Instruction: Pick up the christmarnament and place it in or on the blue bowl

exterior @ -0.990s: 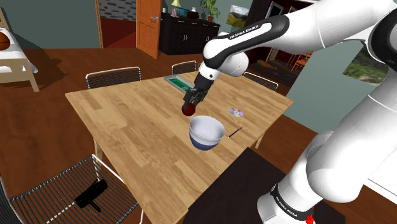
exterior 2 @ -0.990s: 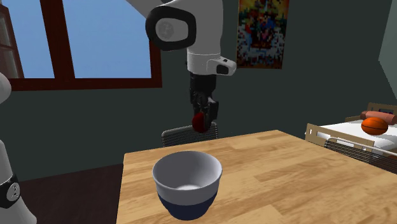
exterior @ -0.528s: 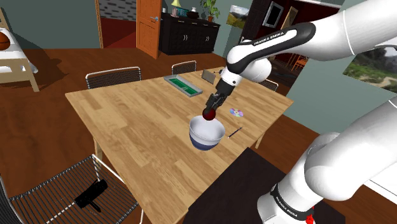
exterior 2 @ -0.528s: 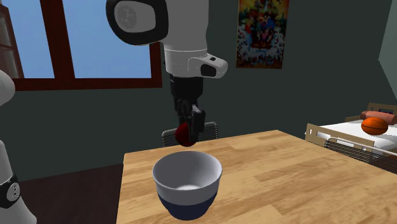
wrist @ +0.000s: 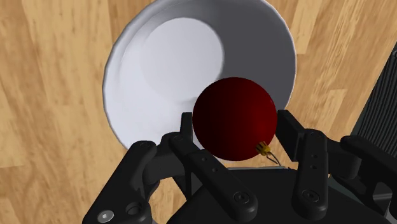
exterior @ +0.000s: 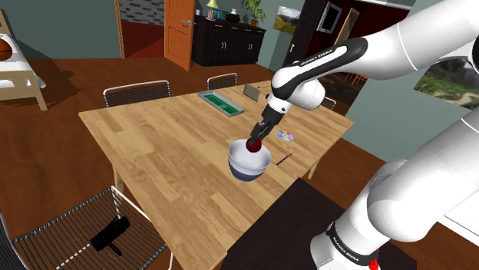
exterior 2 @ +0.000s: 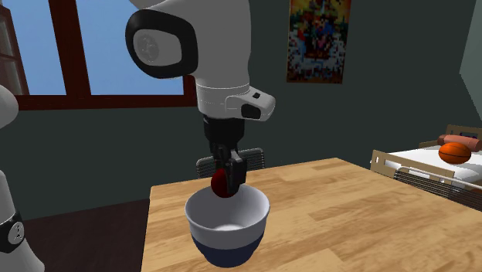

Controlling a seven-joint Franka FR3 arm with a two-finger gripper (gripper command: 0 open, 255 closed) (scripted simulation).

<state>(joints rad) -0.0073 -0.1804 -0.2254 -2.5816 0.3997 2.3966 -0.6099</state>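
One dark red christmas ball (wrist: pixel 235 118) with a small gold cap sits clasped between the hand's (wrist: pixel 235 130) two black fingers, one on each side of it. In the second exterior view the ball (exterior 2: pixel 220 184) hangs right over the opening of the bowl (exterior 2: pixel 222 249), about level with the rim on the side toward the arm; whether it touches the rim cannot be told. There is one bowl, pale inside and on its upper wall, dark blue at its base. From the shoulder view the hand (exterior: pixel 254 143) points down at a slant with the ball (exterior: pixel 252 146) over the bowl (exterior: pixel 239 170), which stands on the wooden tabletop (exterior: pixel 153 146) near the stand-side edge. Also on the tabletop are one green tray (exterior: pixel 221 100) toward the far edge, one shiny disc (exterior: pixel 285 136) and one thin dark stick (exterior: pixel 283 159), both just beside the bowl on the shoulder view's right. Four wire-backed chairs show around the tabletop.
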